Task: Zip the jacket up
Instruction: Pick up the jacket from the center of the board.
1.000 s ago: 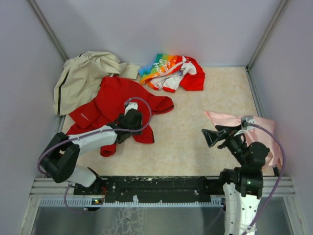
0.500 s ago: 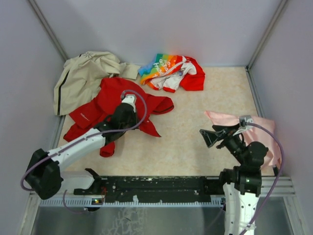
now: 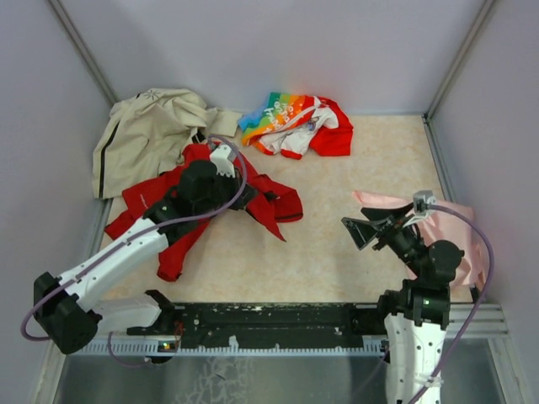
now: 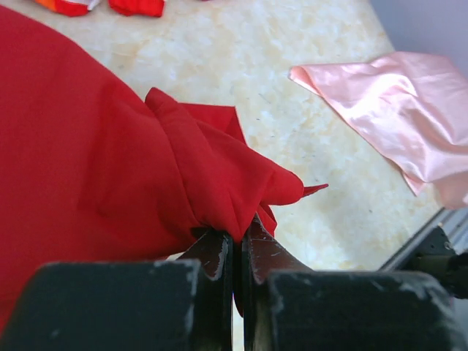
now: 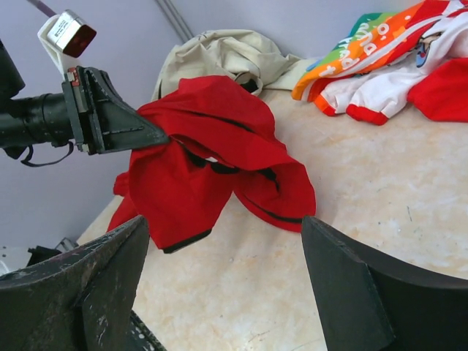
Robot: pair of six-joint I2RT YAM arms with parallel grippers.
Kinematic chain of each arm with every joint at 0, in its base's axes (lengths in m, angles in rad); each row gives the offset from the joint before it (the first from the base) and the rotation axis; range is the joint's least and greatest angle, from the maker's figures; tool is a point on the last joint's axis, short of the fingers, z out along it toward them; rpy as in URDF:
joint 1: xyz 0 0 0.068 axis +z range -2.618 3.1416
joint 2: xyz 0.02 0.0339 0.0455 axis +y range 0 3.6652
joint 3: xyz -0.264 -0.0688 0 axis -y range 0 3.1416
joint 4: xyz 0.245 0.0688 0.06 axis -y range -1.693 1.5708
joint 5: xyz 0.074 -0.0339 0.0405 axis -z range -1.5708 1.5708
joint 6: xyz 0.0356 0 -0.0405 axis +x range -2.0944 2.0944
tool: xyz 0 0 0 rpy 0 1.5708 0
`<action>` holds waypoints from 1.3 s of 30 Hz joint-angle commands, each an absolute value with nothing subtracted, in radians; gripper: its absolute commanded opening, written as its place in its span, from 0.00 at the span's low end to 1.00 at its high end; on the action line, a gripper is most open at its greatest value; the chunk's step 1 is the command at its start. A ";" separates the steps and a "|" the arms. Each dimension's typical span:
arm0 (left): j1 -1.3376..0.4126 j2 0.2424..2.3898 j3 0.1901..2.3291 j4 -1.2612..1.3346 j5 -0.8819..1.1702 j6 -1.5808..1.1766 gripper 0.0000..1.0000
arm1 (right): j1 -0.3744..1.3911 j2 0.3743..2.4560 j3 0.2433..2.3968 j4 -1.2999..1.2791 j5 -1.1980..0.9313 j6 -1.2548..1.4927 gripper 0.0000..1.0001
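Jacket (image 3: 269,202) sits bunched at the left of the bench (image 3: 320,252), one fold pinched tight in the left gripper (image 4: 235,248), probably to spread it and expose the zipper; right gripper (image 3: 360,232) hovers wide, holding nothing.

Left arm (image 3: 118,257) and right arm (image 3: 418,341) pair white links with black joints; a lilac cable (image 3: 488,261) trails each; the right claw (image 5: 223,219) has black wedge fingers (image 5: 365,292).

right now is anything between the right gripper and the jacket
Nothing visible. Only bare table lies between the open right gripper and the jacket, which the left gripper pinches by a fold. The pink cloth lies to the right gripper's right, away from the jacket.
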State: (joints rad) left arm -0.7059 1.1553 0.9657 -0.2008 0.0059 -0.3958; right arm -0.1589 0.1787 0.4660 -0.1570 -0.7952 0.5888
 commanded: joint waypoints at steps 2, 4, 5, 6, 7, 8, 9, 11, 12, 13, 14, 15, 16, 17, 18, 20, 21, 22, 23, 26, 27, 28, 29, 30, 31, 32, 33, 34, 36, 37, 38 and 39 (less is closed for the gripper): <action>-0.732 1.163 1.041 -0.163 0.097 -0.421 0.00 | -0.147 0.213 0.452 0.013 -0.843 0.658 0.85; -0.737 1.170 1.060 -0.155 0.092 -0.426 0.00 | -0.140 0.223 0.444 0.042 -0.853 0.670 0.85; -0.739 1.175 1.070 -0.154 0.089 -0.426 0.00 | -0.135 0.228 0.439 0.056 -0.856 0.675 0.85; -0.741 1.181 1.084 -0.153 0.082 -0.424 0.00 | -0.130 0.235 0.435 0.066 -0.857 0.676 0.85; -0.743 1.186 1.097 -0.153 0.076 -0.422 0.00 | -0.123 0.241 0.432 0.074 -0.855 0.676 0.85; -0.745 1.193 1.110 -0.153 0.066 -0.421 0.00 | -0.114 0.248 0.429 0.082 -0.851 0.677 0.85; -0.746 1.200 1.124 -0.153 0.057 -0.417 0.00 | -0.104 0.256 0.426 0.089 -0.846 0.677 0.85; -0.748 1.218 1.159 -0.154 0.042 -0.408 0.00 | -0.073 0.280 0.420 0.107 -0.834 0.676 0.85; -0.749 1.227 1.174 -0.154 0.036 -0.401 0.00 | -0.042 0.294 0.418 0.114 -0.824 0.672 0.85; -0.749 1.233 1.188 -0.153 0.030 -0.395 0.00 | -0.023 0.308 0.417 0.122 -0.810 0.665 0.85; -0.749 1.242 1.202 -0.153 0.024 -0.389 0.00 | 0.020 0.324 0.417 0.125 -0.792 0.653 0.85; -0.749 1.249 1.214 -0.153 0.015 -0.382 0.00 | 0.055 0.339 0.419 0.126 -0.771 0.638 0.85; -0.749 1.255 1.226 -0.154 0.007 -0.375 0.00 | 0.096 0.358 0.421 0.125 -0.744 0.622 0.85; -0.749 1.259 1.238 -0.153 -0.001 -0.370 0.00 | 0.135 0.379 0.424 0.130 -0.719 0.610 0.85; -0.749 1.263 1.249 -0.153 -0.010 -0.363 0.00 | 0.177 0.402 0.427 0.136 -0.694 0.596 0.85; -0.749 1.276 1.281 -0.157 -0.033 -0.347 0.00 | 0.265 0.453 0.433 0.139 -0.631 0.563 0.85; -0.749 1.280 1.302 -0.159 -0.046 -0.342 0.00 | 0.310 0.479 0.435 0.140 -0.575 0.534 0.85; -0.749 1.284 1.323 -0.158 -0.059 -0.336 0.00 | 0.352 0.507 0.436 0.144 -0.535 0.517 0.85; -0.749 1.289 1.343 -0.158 -0.069 -0.330 0.00 | 0.387 0.537 0.437 0.150 -0.501 0.501 0.85; -0.749 1.301 1.409 -0.172 -0.096 -0.307 0.00 | 0.452 0.627 0.433 0.171 -0.419 0.474 0.85; -0.749 1.305 1.428 -0.179 -0.109 -0.301 0.00 | 0.459 0.650 0.425 0.180 -0.394 0.469 0.85; -0.749 1.308 1.443 -0.184 -0.125 -0.295 0.00 | 0.460 0.668 0.415 0.190 -0.371 0.466 0.85; -0.749 1.308 1.456 -0.189 -0.140 -0.292 0.00 | 0.460 0.685 0.406 0.190 -0.339 0.460 0.85; -0.749 1.305 1.462 -0.190 -0.149 -0.292 0.00 | 0.460 0.702 0.397 0.193 -0.312 0.455 0.85; -0.749 1.300 1.461 -0.184 -0.152 -0.294 0.00 | 0.460 0.718 0.387 0.208 -0.294 0.454 0.85; -0.749 1.293 1.456 -0.177 -0.149 -0.295 0.00 | 0.460 0.737 0.377 0.230 -0.285 0.458 0.85; -0.748 1.288 1.449 -0.170 -0.142 -0.298 0.00 | 0.460 0.766 0.367 0.260 -0.285 0.468 0.85; -0.749 1.282 1.442 -0.166 -0.136 -0.304 0.00 | 0.460 0.788 0.357 0.298 -0.291 0.479 0.85; -0.749 1.271 1.426 -0.159 -0.119 -0.315 0.00 | 0.462 0.837 0.337 0.385 -0.304 0.510 0.85; -0.749 1.264 1.419 -0.153 -0.111 -0.319 0.00 | 0.464 0.867 0.329 0.438 -0.310 0.526 0.85; -0.749 1.258 1.409 -0.149 -0.103 -0.325 0.00 | 0.467 0.897 0.323 0.488 -0.310 0.539 0.85; -0.749 1.252 1.400 -0.144 -0.098 -0.330 0.00 | 0.473 0.927 0.323 0.531 -0.310 0.549 0.85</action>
State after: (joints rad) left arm -0.7399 1.3037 1.4132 -0.2245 -0.1188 -0.3180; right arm 0.4534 0.8482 0.3313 0.2718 -0.3359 0.5098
